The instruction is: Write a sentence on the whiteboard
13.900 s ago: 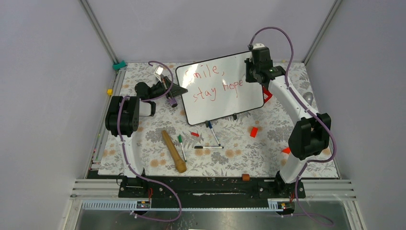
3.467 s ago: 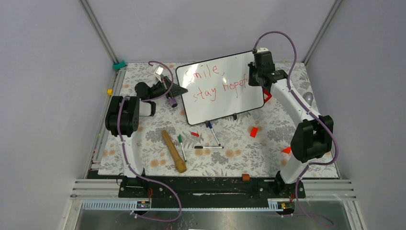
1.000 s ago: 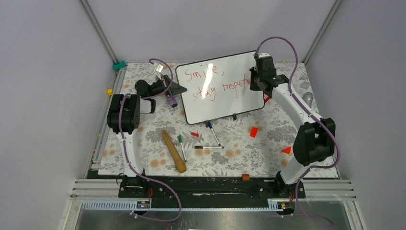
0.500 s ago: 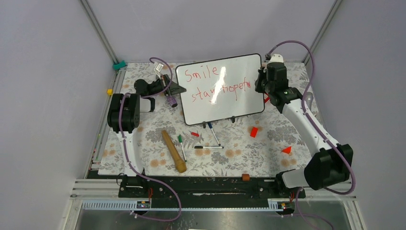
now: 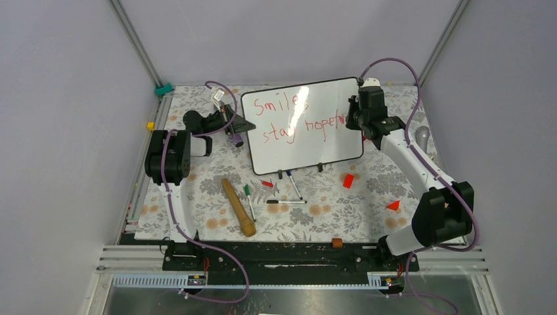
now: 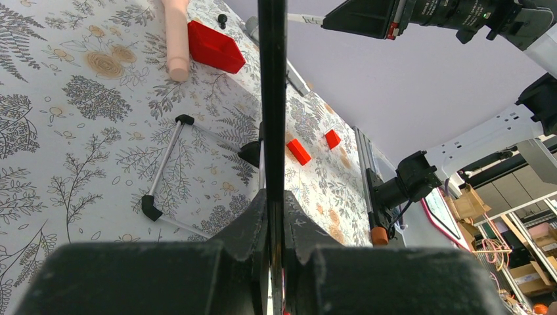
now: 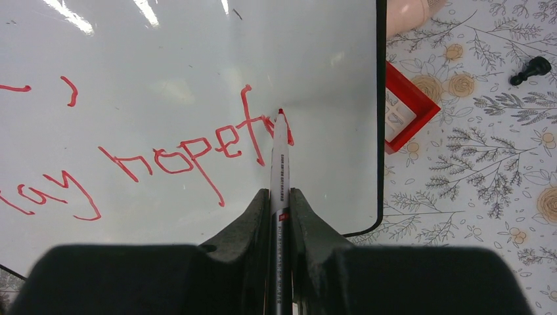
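Teal clip at far left corner of the worktop, yellow cube on the left edge. Left gripper clenched on the thin black frame of the whiteboard, at its left edge. The board stands tilted back on small black feet at the far middle of the worktop.

The sentence is in red, two lines: "Smile," on top and "stay hopef" below, with a short extra stroke after the f.

In front of the board, left to right:
- wooden stick
- green marker
- red cap
- black marker lying crosswise
- blue marker, close to the board's feet
- red block
- red wedge, nearer the right edge

Small brown piece at the near edge.

Right gripper grasps a red marker, fingers tight on the barrel. The tip is at the board just right of the "f", near the board's right edge. Red square tray sits just beside that edge, partly hidden by the board. Black pawn lies further right.
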You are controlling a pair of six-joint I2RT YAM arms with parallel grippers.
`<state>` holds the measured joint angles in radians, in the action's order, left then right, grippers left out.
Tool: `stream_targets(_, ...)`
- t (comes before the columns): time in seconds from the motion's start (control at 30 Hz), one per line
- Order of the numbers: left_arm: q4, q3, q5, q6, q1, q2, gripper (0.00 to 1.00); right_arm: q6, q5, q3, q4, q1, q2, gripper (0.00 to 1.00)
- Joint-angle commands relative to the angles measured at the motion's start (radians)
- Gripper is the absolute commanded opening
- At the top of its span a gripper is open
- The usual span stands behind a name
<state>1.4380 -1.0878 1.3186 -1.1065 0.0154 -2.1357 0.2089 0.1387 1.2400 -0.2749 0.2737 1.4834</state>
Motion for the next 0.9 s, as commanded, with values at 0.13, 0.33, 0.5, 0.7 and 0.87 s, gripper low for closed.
stream_targets(0.13, 0.037, 0.004, 0.106, 0.012, 0.015, 0.045, 0.00, -0.006, 0.031, 0.043, 0.015, -0.003, 0.010, 0.00)
stream_targets(0.33, 0.036, 0.005, 0.106, 0.014, 0.015, 0.046, 0.00, -0.015, 0.053, 0.035, 0.015, -0.004, 0.002, 0.00)
stream_targets(0.5, 0.036, 0.006, 0.105, 0.016, 0.015, 0.049, 0.00, -0.018, 0.058, 0.032, 0.014, -0.005, -0.003, 0.00)
stream_targets(0.7, 0.037, 0.008, 0.106, 0.017, 0.015, 0.051, 0.00, -0.017, 0.044, 0.041, 0.007, -0.005, 0.018, 0.00)
stream_targets(0.87, 0.036, 0.008, 0.105, 0.017, 0.014, 0.052, 0.00, -0.020, 0.049, 0.045, 0.002, -0.005, 0.036, 0.00)
